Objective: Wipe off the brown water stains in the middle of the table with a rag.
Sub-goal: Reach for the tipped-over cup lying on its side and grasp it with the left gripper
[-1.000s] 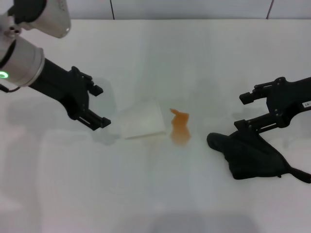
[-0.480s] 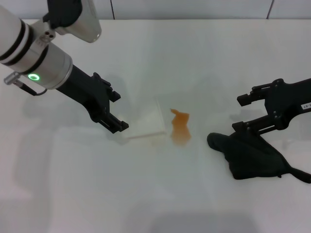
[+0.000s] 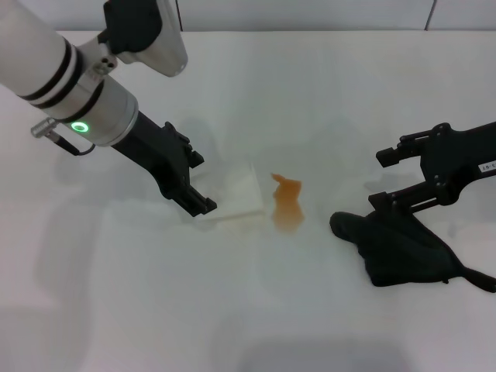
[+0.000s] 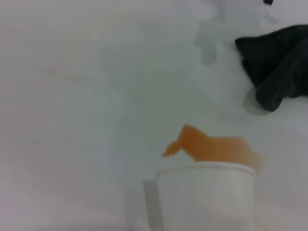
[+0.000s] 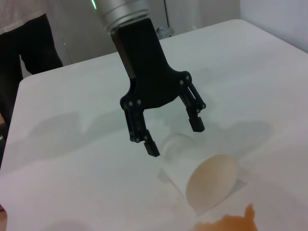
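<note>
The brown water stains [image 3: 288, 206] form one small orange-brown patch in the middle of the white table [image 3: 248, 310]; they also show in the left wrist view [image 4: 216, 149] and the right wrist view [image 5: 226, 224]. The black rag [image 3: 403, 248] lies crumpled at the right, also visible as the rag [image 4: 279, 79]. My right gripper [image 3: 380, 178] stands open just above the rag's far edge, holding nothing. My left gripper [image 3: 203, 184] is open at the closed end of a tipped white cup [image 3: 232, 194], its fingers [image 5: 151, 148] spread on either side.
The white paper cup [image 5: 207, 183] lies on its side just left of the stain, mouth toward it; the left wrist view shows the cup [image 4: 204, 192] close up. A dark-clothed person [image 5: 29, 53] stands beyond the table's left edge.
My left arm has swung right and forward until its open fingers reach the cup's end. The right gripper and the rag have barely moved.
</note>
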`<state>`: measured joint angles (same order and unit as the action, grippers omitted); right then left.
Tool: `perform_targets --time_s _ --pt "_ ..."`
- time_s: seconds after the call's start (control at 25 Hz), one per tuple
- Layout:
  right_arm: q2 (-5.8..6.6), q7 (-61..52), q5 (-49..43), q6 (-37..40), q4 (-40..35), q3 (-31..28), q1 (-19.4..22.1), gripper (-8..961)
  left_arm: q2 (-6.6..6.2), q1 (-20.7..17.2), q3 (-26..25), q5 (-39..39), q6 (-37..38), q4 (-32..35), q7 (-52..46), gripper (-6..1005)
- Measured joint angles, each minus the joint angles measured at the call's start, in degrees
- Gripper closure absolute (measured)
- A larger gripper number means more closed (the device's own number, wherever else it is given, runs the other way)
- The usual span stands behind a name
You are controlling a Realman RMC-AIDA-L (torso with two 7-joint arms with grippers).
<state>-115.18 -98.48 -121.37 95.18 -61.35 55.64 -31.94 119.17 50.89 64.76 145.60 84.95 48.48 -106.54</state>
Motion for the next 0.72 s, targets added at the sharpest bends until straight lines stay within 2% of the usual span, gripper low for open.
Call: perform_targets --time_s 0.28,0.72 --pt "-0.06 0.0 0.0 -0.1 0.0 0.0 0.0 160 0.0 0.1 3.0 0.1 -2.9 -0.5 -0.3 116" --pt "-0.04 0.0 0.0 -0.4 0.0 0.1 0.0 161 0.0 1.5 3.4 -0.1 -6.4 -5.0 0.7 118"
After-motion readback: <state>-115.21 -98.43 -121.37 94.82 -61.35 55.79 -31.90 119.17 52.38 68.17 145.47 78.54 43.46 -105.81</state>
